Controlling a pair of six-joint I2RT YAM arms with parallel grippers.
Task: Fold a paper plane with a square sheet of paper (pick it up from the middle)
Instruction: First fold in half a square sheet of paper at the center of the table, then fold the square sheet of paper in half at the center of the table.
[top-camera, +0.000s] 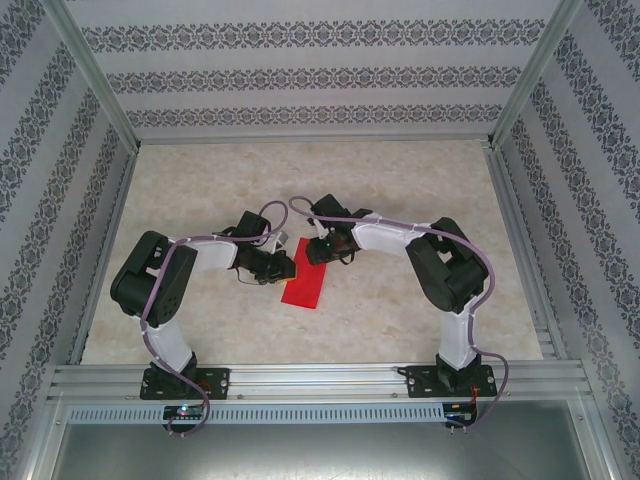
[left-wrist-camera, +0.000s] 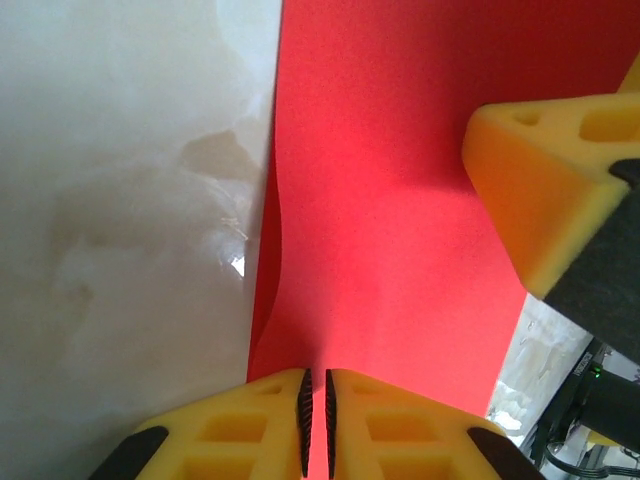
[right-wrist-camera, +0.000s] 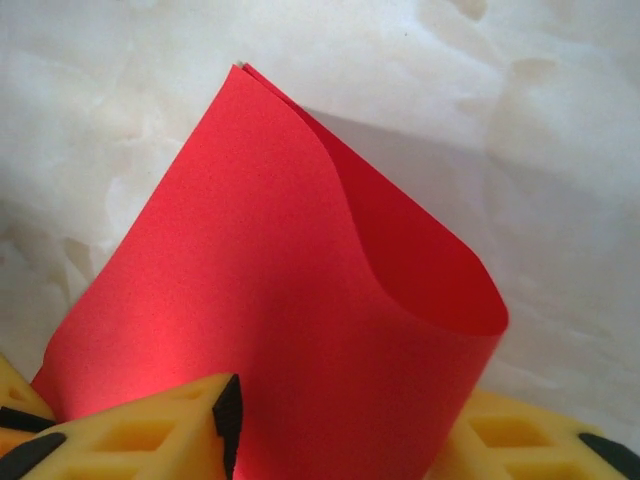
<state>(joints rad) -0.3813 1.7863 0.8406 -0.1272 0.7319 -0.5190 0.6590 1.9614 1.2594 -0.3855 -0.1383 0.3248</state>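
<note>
Paper: the square sheet of paper (top-camera: 305, 286) lies about in the middle of the table (top-camera: 430, 200), between the two grippers. It is doubled over into a narrower shape.
Long axis: it runs from the far side toward the arm bases, and the near end leans a little to the left.
Fold: in the right wrist view the upper layer bends over in a round loop and is not pressed to a crease. The two layers meet at the far corner.
Left gripper: the left gripper (top-camera: 283, 268) sits at the left edge of the sheet. Its jaws are nearly together and pinch the red paper, which stretches away in front of it.
Right gripper: the right gripper (top-camera: 322, 250) is at the far end, jaws well apart, with the loop standing between them. I cannot tell if they touch the paper. One of its fingers (left-wrist-camera: 540, 190) hangs just above the sheet.
Nearer arm: only the right is at the far end, and only the left has a hold.
Coming move: probably pressing the loop flat along the long axis while the left pinch keeps the edges matched.
Room: bare table lies on the near side and to the right. The rail (top-camera: 320, 375) is well apart, but the two grippers are near each other.
</note>
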